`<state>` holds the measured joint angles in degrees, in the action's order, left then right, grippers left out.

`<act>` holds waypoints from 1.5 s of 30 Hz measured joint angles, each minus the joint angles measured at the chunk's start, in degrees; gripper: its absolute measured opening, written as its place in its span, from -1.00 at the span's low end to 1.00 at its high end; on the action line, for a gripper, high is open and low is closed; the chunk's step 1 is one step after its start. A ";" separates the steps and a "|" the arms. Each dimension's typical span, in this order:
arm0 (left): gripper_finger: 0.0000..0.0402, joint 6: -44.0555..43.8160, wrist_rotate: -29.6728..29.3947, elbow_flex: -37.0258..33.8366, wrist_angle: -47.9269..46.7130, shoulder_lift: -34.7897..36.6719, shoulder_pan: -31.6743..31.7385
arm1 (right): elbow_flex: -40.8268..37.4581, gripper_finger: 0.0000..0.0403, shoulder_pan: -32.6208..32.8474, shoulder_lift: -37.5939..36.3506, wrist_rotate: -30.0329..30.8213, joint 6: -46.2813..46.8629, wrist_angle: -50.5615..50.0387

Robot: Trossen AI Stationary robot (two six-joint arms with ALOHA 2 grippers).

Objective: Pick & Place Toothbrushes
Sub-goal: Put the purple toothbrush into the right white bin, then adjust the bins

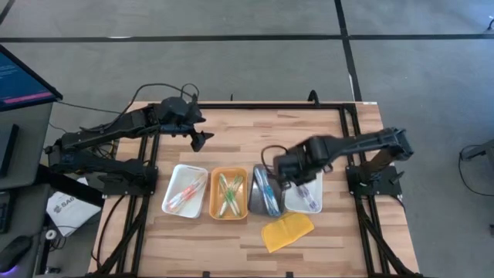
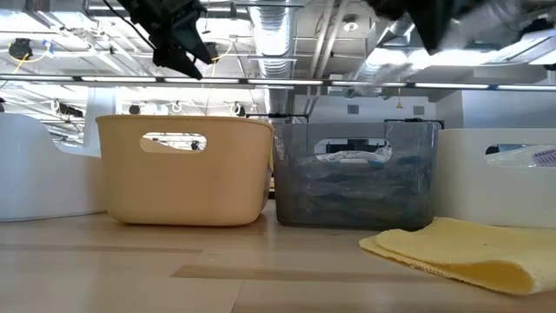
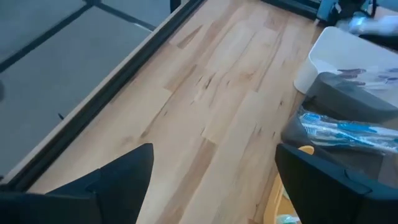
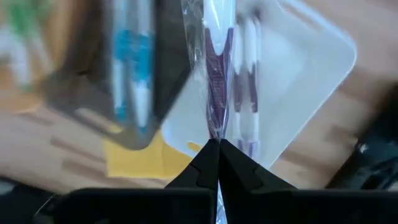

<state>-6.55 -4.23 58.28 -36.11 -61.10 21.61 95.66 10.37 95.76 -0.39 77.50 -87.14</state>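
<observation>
Four trays stand in a row across the middle of the bench: a white tray at the left, an orange tray, a grey tray and a second white tray at the right. A yellow cloth lies just in front of the last two. The toothbrushes are sorted by colour: pink toothbrushes in the left white tray, green toothbrushes in the orange one, blue toothbrushes in the grey one, and at least one purple toothbrush in the right white one; exact counts cannot be made out.

The right hand, fingers pressed together, pinches a wrapped purple toothbrush above the right white tray. The left hand hangs spread and empty over the bench's back left part.

The bench is pale wood planking; around it is grey floor, with a monitor off the left edge.
</observation>
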 joint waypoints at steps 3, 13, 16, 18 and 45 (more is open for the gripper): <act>0.66 0.48 0.00 0.00 1.47 0.00 0.00 | -10.03 -1.00 1.47 -3.08 -1.84 5.89 8.96; 0.66 0.36 3.90 0.00 2.83 0.00 0.00 | -27.71 -1.00 2.18 -8.11 -4.16 18.06 26.83; 0.66 0.31 4.25 0.00 2.80 0.00 -0.01 | -29.69 -1.00 1.55 -7.27 -5.79 13.94 26.05; 0.66 0.31 4.25 0.00 2.77 0.00 0.00 | -31.19 -1.00 1.42 -7.36 -6.84 12.06 25.64; 0.66 0.71 4.26 0.00 2.70 -0.01 0.00 | -34.20 -0.25 -0.28 -6.46 -5.52 0.15 28.69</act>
<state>-5.84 0.03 58.28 -33.41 -61.11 21.61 61.46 10.09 89.30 -5.91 77.64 -58.46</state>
